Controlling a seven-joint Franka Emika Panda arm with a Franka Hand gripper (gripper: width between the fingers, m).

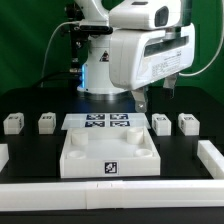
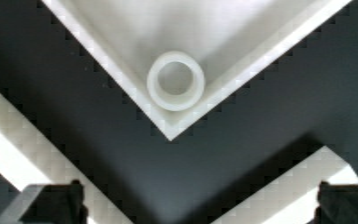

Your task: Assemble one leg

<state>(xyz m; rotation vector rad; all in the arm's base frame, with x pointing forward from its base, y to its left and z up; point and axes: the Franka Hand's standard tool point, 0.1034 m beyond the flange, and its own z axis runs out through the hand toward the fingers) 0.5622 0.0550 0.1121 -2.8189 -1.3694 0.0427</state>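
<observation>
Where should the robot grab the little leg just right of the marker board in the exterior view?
Probably from straight above, pinching the leg across its two flat sides: it is blocky, sits apart from its neighbour, and the end effector is open.

- Here's the arm (image 1: 135, 40): glossy white shell all over, with fat rounded segments and smooth curved covers.
- Dark seams and black bands show up where one white casing meets the next.
- There's a blue light (image 1: 88, 68) glowing on the lower body, on its side toward the exterior view's left.
- A thin pale cable (image 1: 50, 45) arcs off at the exterior view's left, bright against the dark backdrop.
- The wrist block (image 1: 165, 55) is boxy and white, with faint grey markings on its face that are too small to read.
- Over to the wrist view: the tool (image 2: 197, 208) shows two fingers (image 2: 51, 205), dark, blocky, square-edged and a little blurred.
</observation>
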